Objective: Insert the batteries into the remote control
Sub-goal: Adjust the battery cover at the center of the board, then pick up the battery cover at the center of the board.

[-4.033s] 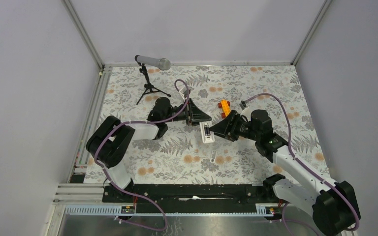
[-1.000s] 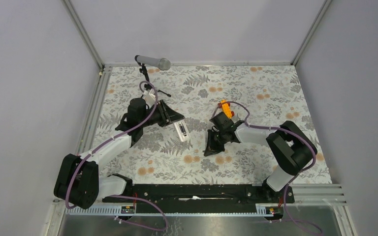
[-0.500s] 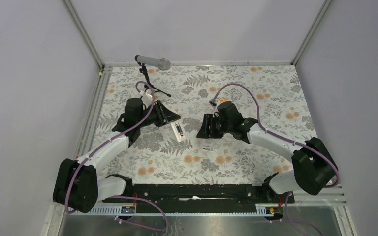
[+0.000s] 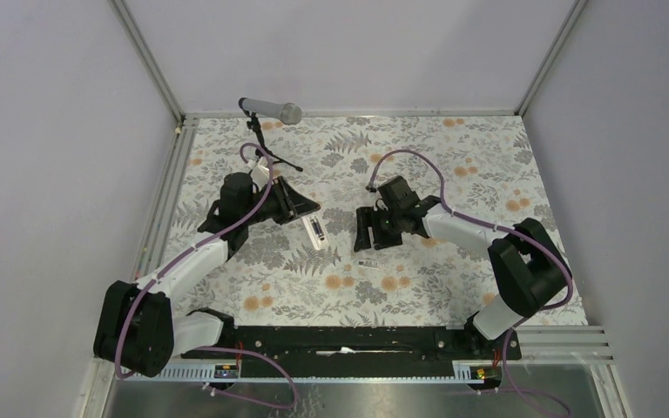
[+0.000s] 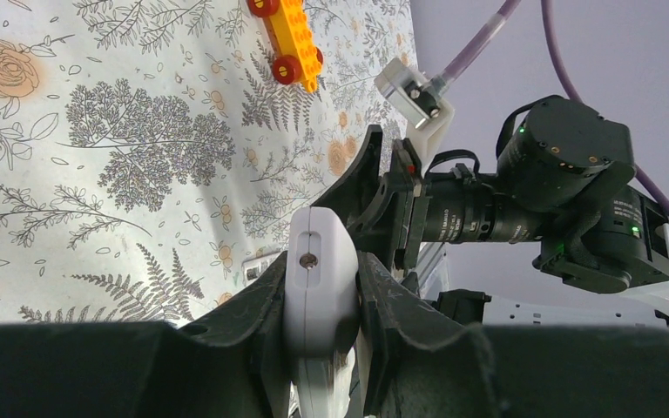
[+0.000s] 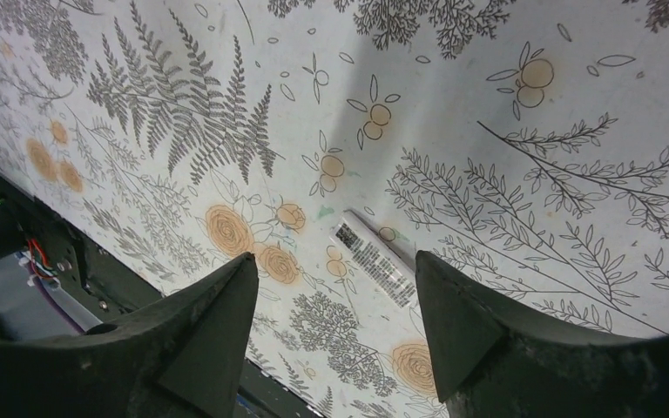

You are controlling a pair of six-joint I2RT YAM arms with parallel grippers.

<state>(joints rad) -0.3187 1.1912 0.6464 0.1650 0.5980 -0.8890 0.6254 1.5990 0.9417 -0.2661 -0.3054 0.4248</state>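
The left gripper [image 5: 322, 266] is clamped on the slim white rectangular plastic remote control [image 5: 318, 305]. It holds the remote raised above the floral-printed tablecloth [image 4: 453, 148], left of centre, with one end turned toward the other arm, probably to present it for loading. The right gripper [image 6: 335, 261] hangs at centre, its fingers spread wide and empty, over a thin label-printed battery cover [image 6: 376, 261] lying on the cloth, evidently lined up for a pick. I cannot make out a loose battery.

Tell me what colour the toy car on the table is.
The toy car is orange with red wheels; the left wrist view shows it best.
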